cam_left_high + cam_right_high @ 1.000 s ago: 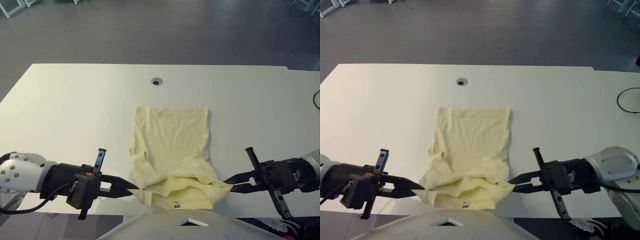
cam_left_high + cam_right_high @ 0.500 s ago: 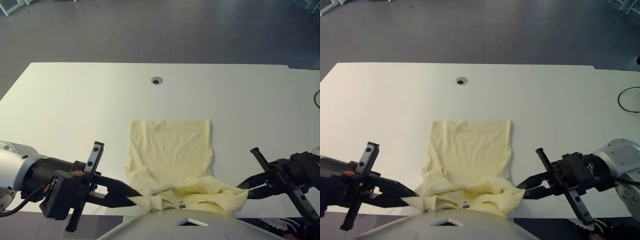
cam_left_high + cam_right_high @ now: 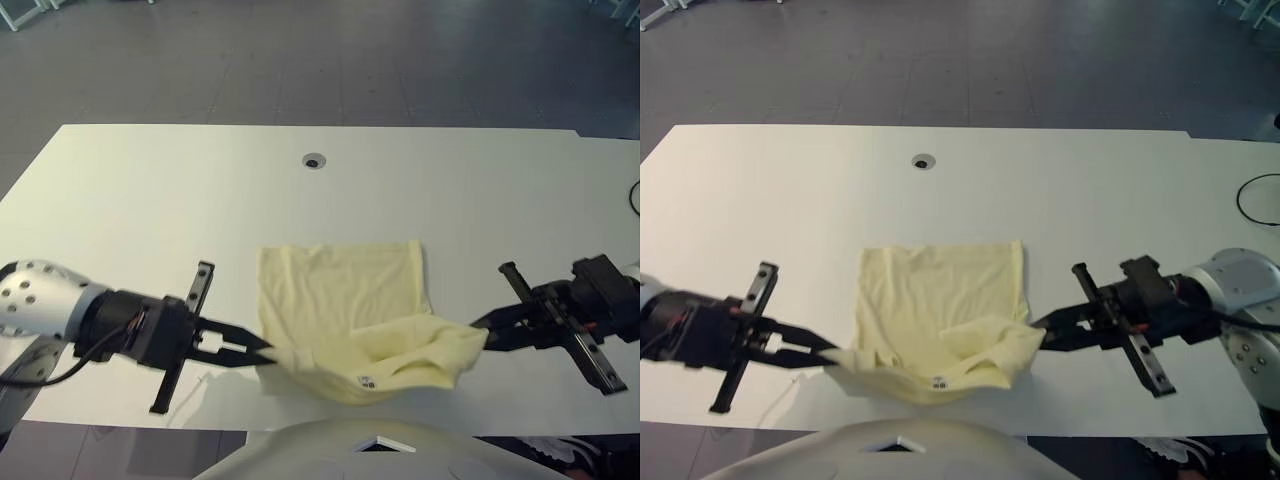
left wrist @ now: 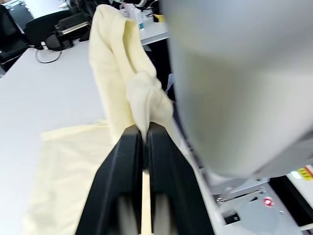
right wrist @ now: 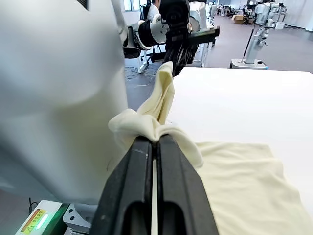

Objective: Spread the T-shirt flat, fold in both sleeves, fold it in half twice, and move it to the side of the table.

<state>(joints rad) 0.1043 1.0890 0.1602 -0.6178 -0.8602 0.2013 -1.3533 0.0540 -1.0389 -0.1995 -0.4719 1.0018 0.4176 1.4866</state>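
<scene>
Left eye view: the left gripper (image 3: 262, 352) and right gripper (image 3: 480, 331) are each clenching a near corner of the yellow T-shirt (image 3: 340, 295), its far half lying flat on the white table (image 3: 150, 200).

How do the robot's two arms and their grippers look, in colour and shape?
The left arm and right arm have rounded silver shells, then black wrists with a thin crossbar. The left gripper and right gripper are black, with two long tapering fingers. A black cable hangs from the left arm.

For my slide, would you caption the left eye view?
Left pincer and right pincer grip the yellow T-shirt's raised near edge.
</scene>
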